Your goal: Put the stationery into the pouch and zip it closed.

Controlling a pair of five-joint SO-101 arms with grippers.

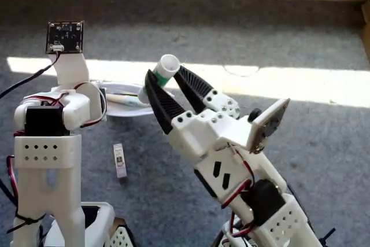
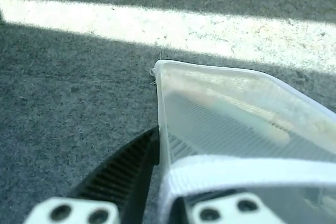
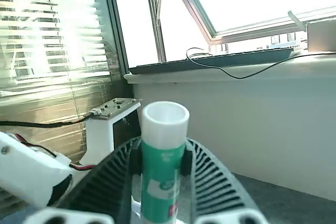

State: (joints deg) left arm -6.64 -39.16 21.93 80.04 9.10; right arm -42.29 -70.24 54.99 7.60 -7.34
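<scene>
Right gripper (image 1: 163, 76): I see its fingers clamped on the glue stick (image 3: 164, 145), raised off the carpet (image 1: 300, 131).
Left gripper (image 2: 160, 153): fingers pinch the pouch (image 2: 231, 124) edge.
Pouch: on the carpet, beside the sunlit strip.
Small white block (image 1: 119, 160): on the carpet, near the arm bases.
</scene>
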